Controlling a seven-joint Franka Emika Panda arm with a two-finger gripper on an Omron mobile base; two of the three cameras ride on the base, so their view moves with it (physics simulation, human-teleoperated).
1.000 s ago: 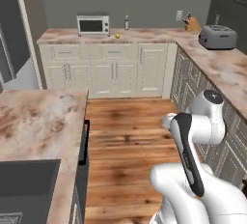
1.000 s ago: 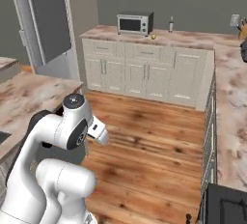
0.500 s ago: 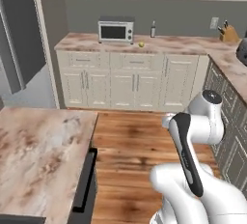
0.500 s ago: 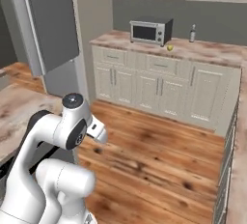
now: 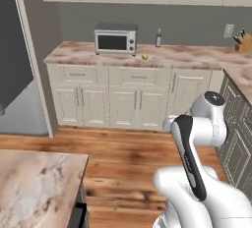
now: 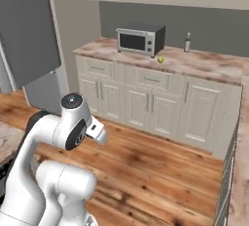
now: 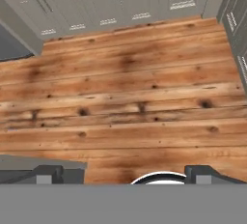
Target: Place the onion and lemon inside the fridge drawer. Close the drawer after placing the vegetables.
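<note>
The lemon (image 5: 144,57), a small yellow-green fruit, lies on the far marble counter just right of the microwave (image 5: 115,39); in the right base view the lemon (image 6: 160,60) sits by the microwave's (image 6: 141,39) right corner. The onion and the fridge drawer are out of view. My gripper (image 7: 125,174) points down at the bare wooden floor (image 7: 130,97), open, with nothing between its dark fingertips (image 7: 48,172). The arm (image 5: 197,138) is folded close over the base, several steps short of the counter.
The grey fridge (image 6: 29,30) stands at the left, beside the counter's end. A bottle (image 5: 158,38) and a knife block (image 5: 242,42) stand on the back counter. A marble island corner (image 5: 34,187) lies at lower left, and cabinets (image 5: 241,148) line the right side.
The whole picture has shifted: the base has driven and turned, so the microwave counter is nearer and the fridge is still in view. The arm's pose and the open gripper are unchanged.
</note>
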